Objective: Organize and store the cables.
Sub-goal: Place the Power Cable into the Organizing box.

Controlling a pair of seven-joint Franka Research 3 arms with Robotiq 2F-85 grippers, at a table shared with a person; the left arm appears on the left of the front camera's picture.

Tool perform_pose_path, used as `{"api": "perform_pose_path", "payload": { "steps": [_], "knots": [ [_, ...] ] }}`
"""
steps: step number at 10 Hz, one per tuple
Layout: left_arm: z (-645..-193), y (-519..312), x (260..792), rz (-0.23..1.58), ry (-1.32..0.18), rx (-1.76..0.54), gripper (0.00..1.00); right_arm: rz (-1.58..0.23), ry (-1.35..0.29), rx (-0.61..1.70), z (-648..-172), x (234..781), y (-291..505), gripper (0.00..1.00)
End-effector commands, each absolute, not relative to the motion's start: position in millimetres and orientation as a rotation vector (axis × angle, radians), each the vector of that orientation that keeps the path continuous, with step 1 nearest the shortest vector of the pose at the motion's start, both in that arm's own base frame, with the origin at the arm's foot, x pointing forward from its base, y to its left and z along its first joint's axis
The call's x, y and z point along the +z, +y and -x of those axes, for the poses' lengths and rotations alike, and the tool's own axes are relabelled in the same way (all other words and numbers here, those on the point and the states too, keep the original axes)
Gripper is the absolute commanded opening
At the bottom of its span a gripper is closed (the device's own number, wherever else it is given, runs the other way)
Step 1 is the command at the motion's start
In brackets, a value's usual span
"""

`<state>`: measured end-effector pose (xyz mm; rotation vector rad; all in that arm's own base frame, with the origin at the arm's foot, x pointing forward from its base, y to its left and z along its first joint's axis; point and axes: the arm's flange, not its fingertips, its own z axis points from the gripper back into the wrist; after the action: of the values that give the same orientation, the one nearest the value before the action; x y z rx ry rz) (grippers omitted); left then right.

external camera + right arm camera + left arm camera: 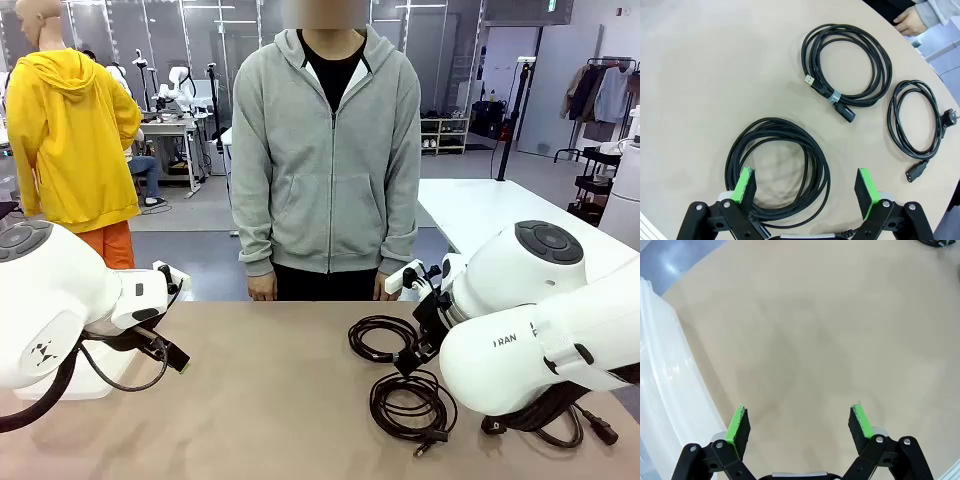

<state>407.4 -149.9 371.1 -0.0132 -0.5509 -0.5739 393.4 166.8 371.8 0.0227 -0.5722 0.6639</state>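
Note:
Three cables lie on the tan table. In the right wrist view a large loose coil point(777, 167) sits just ahead of my open right gripper point(807, 182), its near edge between the green pads point(746, 185). Farther off are a coil with a USB plug point(847, 65) and a thin power cord point(915, 117). The front view shows two coils point(383, 337) point(410, 403) in front of my right arm point(530, 330), and a third cord point(560, 428) partly under it. My left gripper point(800, 417) hangs open over bare table, holding nothing.
A translucent white bin point(660, 390) stands close beside the left gripper. A person in a grey hoodie point(330, 150) stands at the far edge, hands point(262, 288) resting by the table; one hand point(910, 22) is near the USB coil. The table point(270, 400) has bare room in the middle.

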Motion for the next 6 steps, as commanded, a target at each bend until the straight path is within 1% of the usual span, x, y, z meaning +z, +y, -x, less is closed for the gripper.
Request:
{"api": "perform_pose_path", "payload": {
  "steps": [1,6],
  "knots": [
    [-407.4,-149.7,371.3,0.013,-0.551,-0.573,1.0,-0.023,-0.572,0.664,-393.4,371.8,166.8,1.0],
    [-407.4,-149.7,371.3,0.013,-0.551,-0.573,1.0,-0.023,-0.572,0.664,-393.4,371.8,166.8,1.0]
  ]
}}
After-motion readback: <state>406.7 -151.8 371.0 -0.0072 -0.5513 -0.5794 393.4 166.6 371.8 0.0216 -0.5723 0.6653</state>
